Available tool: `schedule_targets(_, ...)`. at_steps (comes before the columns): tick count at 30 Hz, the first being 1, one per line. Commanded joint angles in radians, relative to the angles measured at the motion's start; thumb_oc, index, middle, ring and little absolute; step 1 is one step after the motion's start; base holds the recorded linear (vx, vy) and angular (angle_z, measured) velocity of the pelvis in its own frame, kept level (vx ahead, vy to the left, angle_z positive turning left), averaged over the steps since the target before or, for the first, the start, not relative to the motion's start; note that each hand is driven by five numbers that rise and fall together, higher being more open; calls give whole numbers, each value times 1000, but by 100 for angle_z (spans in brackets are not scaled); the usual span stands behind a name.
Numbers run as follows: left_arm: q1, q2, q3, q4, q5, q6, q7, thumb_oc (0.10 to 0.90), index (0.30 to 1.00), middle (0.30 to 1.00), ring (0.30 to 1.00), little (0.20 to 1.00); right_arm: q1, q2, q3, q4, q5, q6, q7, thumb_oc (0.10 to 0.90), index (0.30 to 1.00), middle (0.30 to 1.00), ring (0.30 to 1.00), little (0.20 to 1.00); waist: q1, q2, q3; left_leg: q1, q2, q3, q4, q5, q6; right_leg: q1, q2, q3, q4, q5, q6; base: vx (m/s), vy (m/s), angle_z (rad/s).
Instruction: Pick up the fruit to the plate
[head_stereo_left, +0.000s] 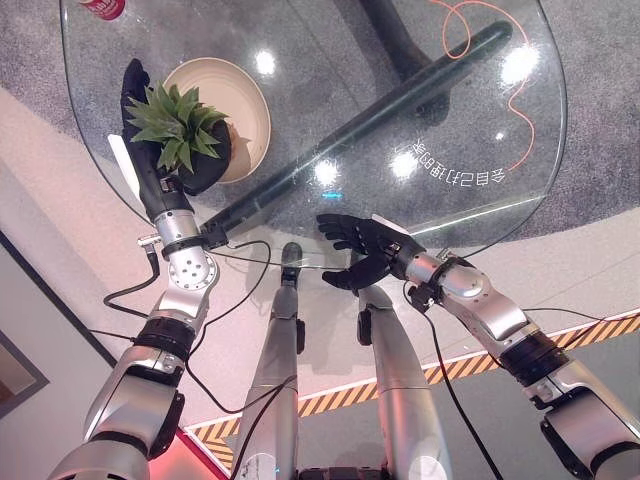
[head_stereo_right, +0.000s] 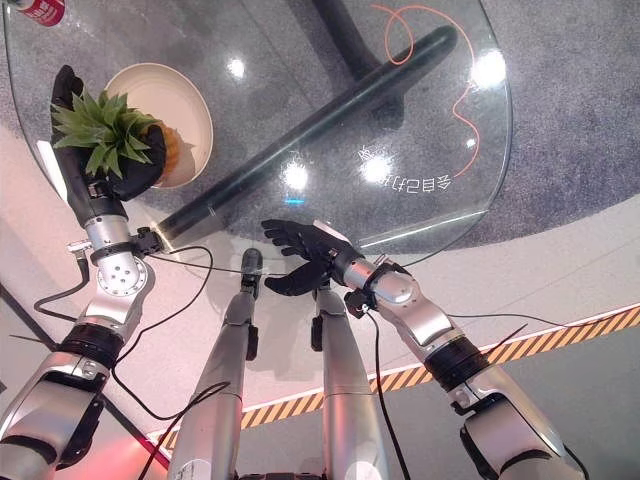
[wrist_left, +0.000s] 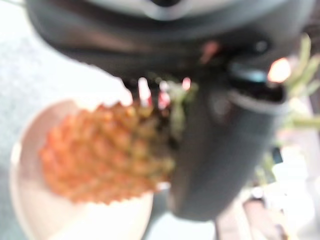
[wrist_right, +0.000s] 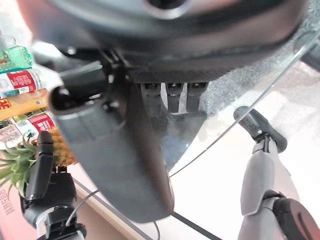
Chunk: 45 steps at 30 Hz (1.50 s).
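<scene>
Pineapple (wrist_left: 100, 155), orange-skinned with a spiky green crown (head_stereo_left: 178, 125), sits in the left hand (head_stereo_left: 165, 165), whose dark fingers and thumb are open round it just below the leaves. In the head views it hangs at about ten o'clock on the round glass table (head_stereo_left: 470, 150), its body over the near rim of the cream plate (head_stereo_left: 245, 95); the left wrist view shows the fruit right above the plate's pale surface, though whether it touches I cannot tell. The right hand (head_stereo_left: 360, 250) hovers at the table's six o'clock edge, fingers spread and relaxed, holding nothing. A red-labelled bottle (head_stereo_left: 102, 8) stands at the far edge near eleven o'clock, well apart from the plate.
</scene>
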Motion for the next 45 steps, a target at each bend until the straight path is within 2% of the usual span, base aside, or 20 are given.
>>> schedule_targets(1,41,18,50,-71,34,0,16,800,900,900,900,900,65,-9,-25,-170,6,-46,56,800,900,900,900,900,-38,57,-23,29,-100,29,43,-52,63,65,19,-85,-103,59,32,0,0,0)
schedule_targets(6,58,31,56,-88,16,42,-28,800,900,900,900,900,83,-15,-37,-190,-2,-41,59,800,900,900,900,900,-39,65,-23,35,-101,30,42,-53,66,72,18,-80,-108,61,33,0,0,0)
schedule_targets(10,91,39,65,-96,1,47,-45,800,900,900,900,900,101,-18,-46,-203,-10,-41,58,800,900,900,900,900,-38,70,-23,48,-102,29,33,-50,70,84,18,-74,-117,64,33,0,0,0)
schedule_targets(18,158,38,98,-156,47,-17,-21,800,900,900,900,900,136,-23,-63,-227,-17,-44,59,800,900,900,900,900,-33,77,-23,71,-101,25,26,-51,74,110,16,-66,-125,61,32,12,-4,-4)
schedule_targets(33,154,70,114,-241,87,1,-27,800,900,900,900,900,143,-21,-78,-242,-12,-23,59,800,900,900,900,900,-36,82,-23,85,-102,29,40,-60,75,130,14,-55,-121,53,31,1,-1,0)
schedule_targets(45,130,93,138,-304,154,-48,49,800,900,900,900,900,148,-21,-82,-253,-14,-10,66,800,900,900,900,900,-40,82,-23,94,-98,31,40,-61,73,141,13,-46,-120,47,28,0,0,0)
